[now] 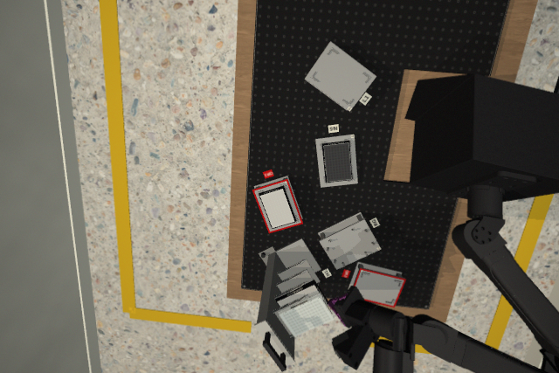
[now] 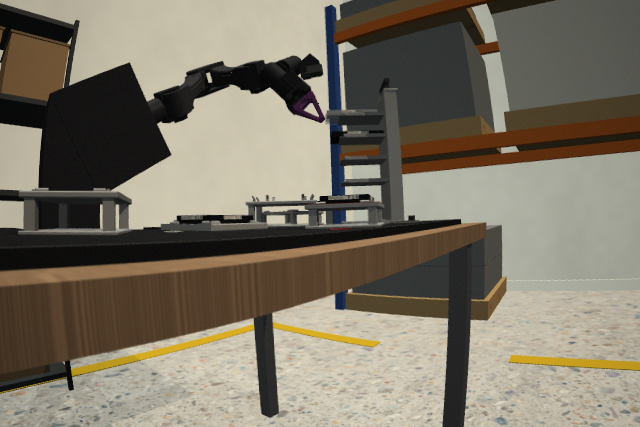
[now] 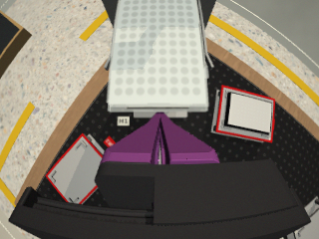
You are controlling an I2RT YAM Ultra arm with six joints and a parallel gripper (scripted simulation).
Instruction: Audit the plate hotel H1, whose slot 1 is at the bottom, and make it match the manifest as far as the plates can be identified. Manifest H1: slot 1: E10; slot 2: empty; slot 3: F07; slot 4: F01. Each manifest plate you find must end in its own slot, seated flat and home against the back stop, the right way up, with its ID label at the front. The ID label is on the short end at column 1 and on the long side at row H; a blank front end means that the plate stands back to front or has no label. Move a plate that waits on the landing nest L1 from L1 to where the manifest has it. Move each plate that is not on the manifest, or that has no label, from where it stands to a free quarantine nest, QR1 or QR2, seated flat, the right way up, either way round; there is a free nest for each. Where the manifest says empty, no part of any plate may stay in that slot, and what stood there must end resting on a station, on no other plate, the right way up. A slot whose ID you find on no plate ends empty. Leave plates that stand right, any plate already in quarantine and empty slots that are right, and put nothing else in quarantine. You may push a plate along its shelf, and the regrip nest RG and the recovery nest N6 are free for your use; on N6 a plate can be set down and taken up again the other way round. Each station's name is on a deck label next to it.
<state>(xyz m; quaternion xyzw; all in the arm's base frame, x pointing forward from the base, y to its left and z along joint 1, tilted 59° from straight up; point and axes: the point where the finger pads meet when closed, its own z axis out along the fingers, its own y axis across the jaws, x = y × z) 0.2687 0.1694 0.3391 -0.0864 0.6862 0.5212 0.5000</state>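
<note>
- Two nests have red rims: one with a white plate in it, and one with no plate.
- Small tags sit by the nests. Most are too small to read. The white tag by the middle nest looks like "SN", seen upside down, so I cannot be sure.
- The red tags are too blurry to read.
- The middle nest holds a dark plate.
- The top view shows a big grey nest near the far end of the black mat. It has no plate.
- The side view shows the hotel as a tall grey stand with four shelves. The top view cannot show that well.
- In the side view a pale plate lies on the top shelf. A dark plate lies on the shelf below. The two lowest shelves look bare.
- The wrist view shows the top plate's round wells. Its near end looks blank, but it is small and I cannot be sure.
- The purple gripper has its fingers pressed together with nothing between them. Its tip is right at the front edge of the top plate.
- The wooden table holds it all.
</note>
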